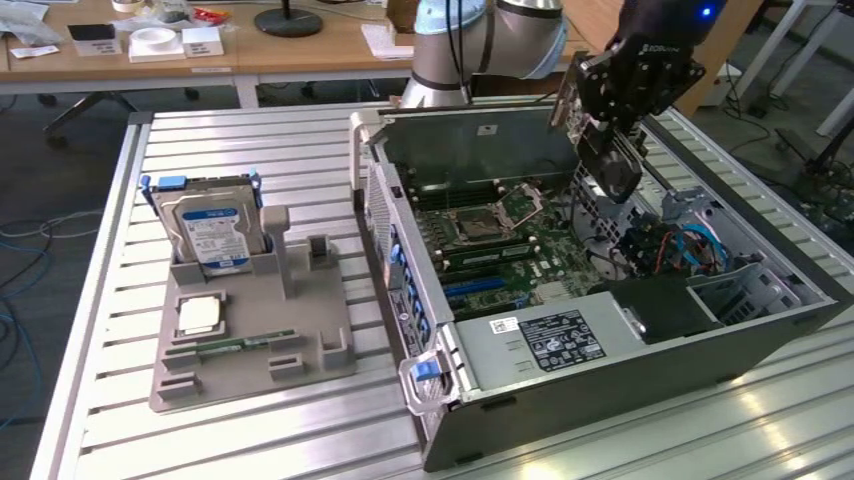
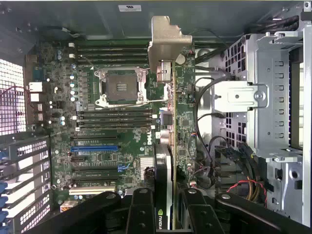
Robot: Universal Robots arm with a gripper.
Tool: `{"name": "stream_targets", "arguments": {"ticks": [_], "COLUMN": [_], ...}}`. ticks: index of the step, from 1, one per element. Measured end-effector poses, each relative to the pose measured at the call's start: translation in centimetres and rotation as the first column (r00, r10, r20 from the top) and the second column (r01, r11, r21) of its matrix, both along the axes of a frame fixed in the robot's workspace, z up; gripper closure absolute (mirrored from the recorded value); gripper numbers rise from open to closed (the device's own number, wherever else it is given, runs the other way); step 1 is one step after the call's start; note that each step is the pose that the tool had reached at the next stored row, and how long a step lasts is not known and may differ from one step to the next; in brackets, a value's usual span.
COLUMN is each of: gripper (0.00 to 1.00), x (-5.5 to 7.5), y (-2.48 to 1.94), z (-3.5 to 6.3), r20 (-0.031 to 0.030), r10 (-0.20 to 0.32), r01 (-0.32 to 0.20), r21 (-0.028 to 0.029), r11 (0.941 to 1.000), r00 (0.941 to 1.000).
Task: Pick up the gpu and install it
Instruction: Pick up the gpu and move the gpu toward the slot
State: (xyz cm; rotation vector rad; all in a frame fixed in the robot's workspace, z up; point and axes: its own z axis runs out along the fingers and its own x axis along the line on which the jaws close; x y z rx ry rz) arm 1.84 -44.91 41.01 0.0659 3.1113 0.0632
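My gripper (image 1: pixel 617 100) is shut on the gpu (image 1: pixel 603 165) and holds it upright above the open computer case (image 1: pixel 601 375), over the far right part of the motherboard (image 1: pixel 501 245) in the exterior view. In the wrist view the gpu (image 2: pixel 179 112) shows edge-on between my black fingers (image 2: pixel 141 212), with its green board face, a fan near the fingers, and the silver-beige end bracket (image 2: pixel 163 44) at the far end. The gripper (image 2: pixel 168 217) clamps the card's upper edge. The card hangs above the board, beside the CPU socket (image 2: pixel 121 87).
Expansion slots, one of them blue (image 2: pixel 95 147), lie on the motherboard. A metal drive cage (image 2: pixel 273 97) and loose cables (image 2: pixel 209 161) stand close beside the card. On the exterior view's left, a grey holder (image 1: pixel 247 365) carries a hard drive (image 1: pixel 211 235), a CPU chip (image 1: pixel 200 315) and a memory stick (image 1: pixel 240 343).
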Motion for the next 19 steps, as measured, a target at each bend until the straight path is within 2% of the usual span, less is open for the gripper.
{"name": "stream_targets", "arguments": {"ticks": [19], "gripper": [0.73], "x": [0.02], "y": [0.0], "z": [0.0], "r20": [-0.0001], "r10": [0.0], "r01": [0.0], "r21": [0.0], "r11": [1.0], "r00": [1.0]}}
